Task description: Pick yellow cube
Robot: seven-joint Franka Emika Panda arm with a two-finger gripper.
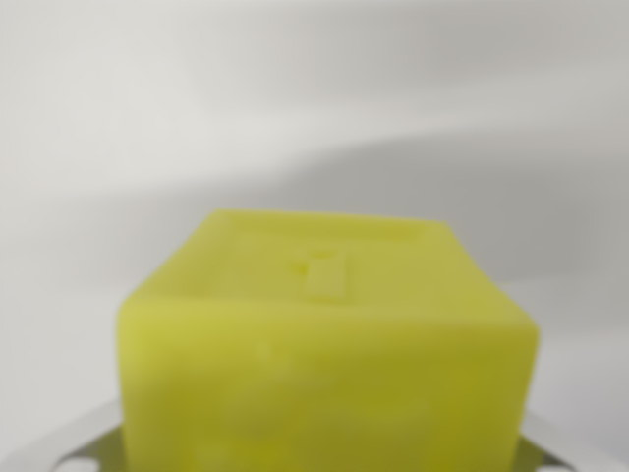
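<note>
Yellow cube (329, 364) fills the lower frame, blurred, against a pale grey surface (295, 98). Metallic gripper (324, 457) parts flank its base; their grip cannot be told.

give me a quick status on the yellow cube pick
Gripper: only metal edges showing at the bottom corners, jaw state unclear. Yellow cube fills the lower frame, very close, blurred. Nothing else in sight, just pale grey background.

Soft focus is blurring the yellow cube (324, 354), its base running off the frame at 6 o'clock. Metal gripper parts are peeking out at 7 and 5 o'clock, fingertips hidden behind it.
</note>
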